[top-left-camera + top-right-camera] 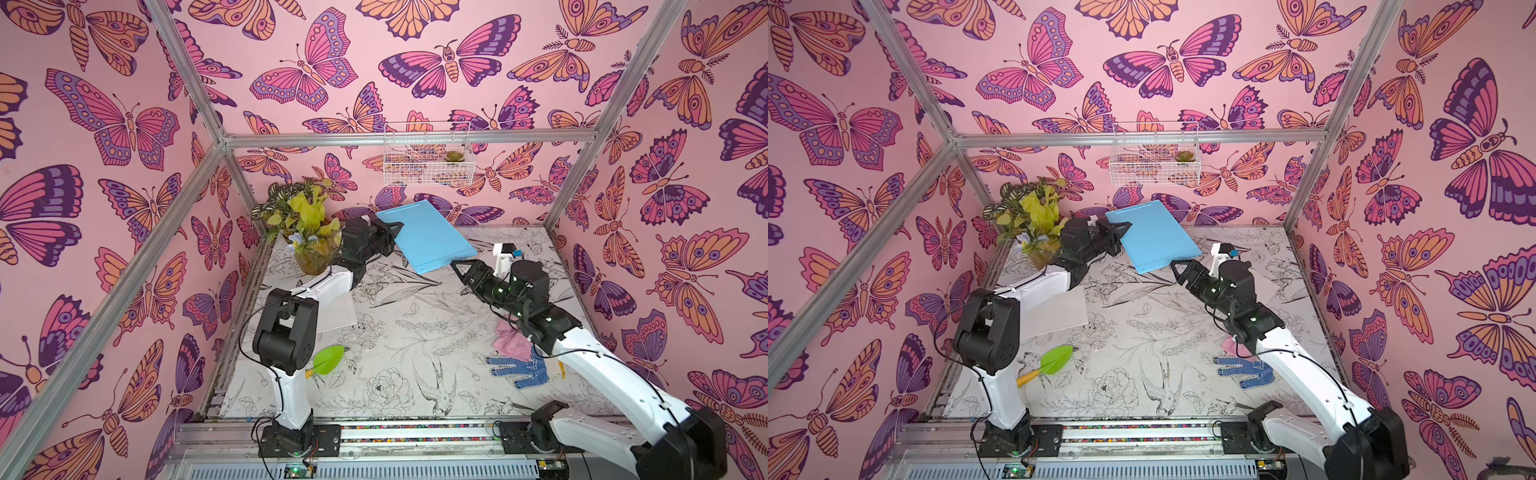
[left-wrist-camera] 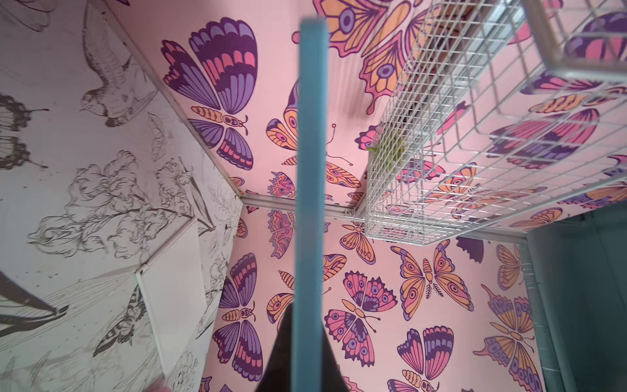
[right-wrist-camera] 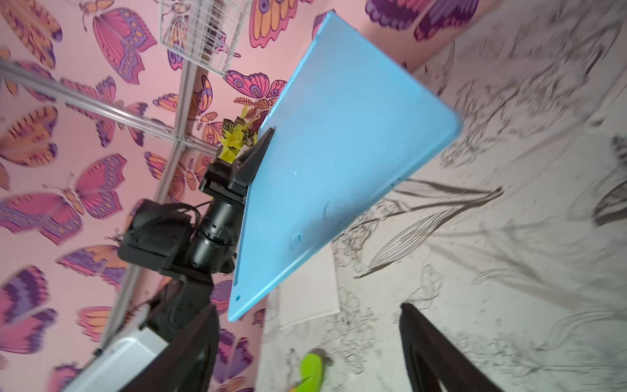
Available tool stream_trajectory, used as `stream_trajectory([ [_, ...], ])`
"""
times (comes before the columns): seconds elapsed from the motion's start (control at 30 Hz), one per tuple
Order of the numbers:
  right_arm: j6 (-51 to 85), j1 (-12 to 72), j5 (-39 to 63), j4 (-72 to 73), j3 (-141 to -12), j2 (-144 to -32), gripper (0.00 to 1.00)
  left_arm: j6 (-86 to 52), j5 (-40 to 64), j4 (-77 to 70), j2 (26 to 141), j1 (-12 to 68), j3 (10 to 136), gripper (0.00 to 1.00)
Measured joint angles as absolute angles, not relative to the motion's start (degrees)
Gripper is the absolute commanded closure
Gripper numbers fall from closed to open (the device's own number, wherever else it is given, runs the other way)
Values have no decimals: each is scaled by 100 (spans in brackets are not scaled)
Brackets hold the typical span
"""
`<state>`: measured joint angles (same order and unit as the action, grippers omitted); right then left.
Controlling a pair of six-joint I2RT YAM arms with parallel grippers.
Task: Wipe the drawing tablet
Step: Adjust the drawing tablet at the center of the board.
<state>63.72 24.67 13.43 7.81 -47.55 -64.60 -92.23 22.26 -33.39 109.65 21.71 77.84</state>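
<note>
Nearest to us on the worktop [image 1: 395, 332], a green trowel [image 1: 328, 360] lies beside the left arm's base. Across from it a blue dotted glove [image 1: 517, 368] lies flat. Touching the glove's far edge is the pink cloth [image 1: 510, 338], crumpled and partly hidden under the right arm; no pincer touches it.

Further in, a white sheet [image 1: 334, 311] lies flat below the left forearm.

Beyond that we see the right pincer [image 1: 457, 266] held above the worktop with its fingers spread wide and nothing between them. It points at the near corner of the drawing tablet [image 1: 428, 237]. In the right wrist view the tablet sits clear of both fingers.

The tablet is light blue and is held off the worktop over its far middle, tilted. The left pincer [image 1: 395, 229] is pressed together on the tablet's left edge, which runs between its fingers in the left wrist view.

Behind the left pincer a potted plant [image 1: 303, 224] stands in the far left corner. A small white stand [image 1: 503, 252] sits toward the far right. On the back wall hangs a wire basket [image 1: 426, 176] with a small succulent [image 1: 454, 156] inside.
</note>
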Motion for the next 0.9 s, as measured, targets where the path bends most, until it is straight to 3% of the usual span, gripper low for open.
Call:
stream_trajectory([
  [0.07, 6989, 2351, 1503, 1280, -4692, -6667, 22, -9275, 2156, -3559, 11004, 2241, 7784, 100],
  [0.17, 7664, 2294, 1625, 2067, -4687, -6897, 34, -9365, 2097, -3806, 11037, 2327, 7784, 100],
  [0.33, 8495, 2294, 1758, 3450, -4733, -7535, 66, -9537, 1942, -4125, 11048, 2434, 7784, 100],
  [0.47, 8685, 2272, 1758, 4117, -4805, -8108, 78, -9660, 1645, -4296, 11093, 2427, 7784, 100],
  [0.57, 8617, 2250, 1723, 4224, -4845, -8259, 100, -9758, 1531, -4324, 11155, 2429, 7784, 97],
  [0.7, 8543, 2248, 1673, 3966, -5028, -8219, 100, -9867, 1522, -4574, 11161, 2464, 7780, 40],
  [0.77, 8407, 2206, 1680, 3642, -5172, -8114, 100, -9876, 1553, -4637, 11139, 2523, 7701, 28],
  [0.9, 7955, 1798, 2163, 2788, -5408, -7784, 100, -9810, 1684, -4462, 10934, 2620, 7146, 18],
])
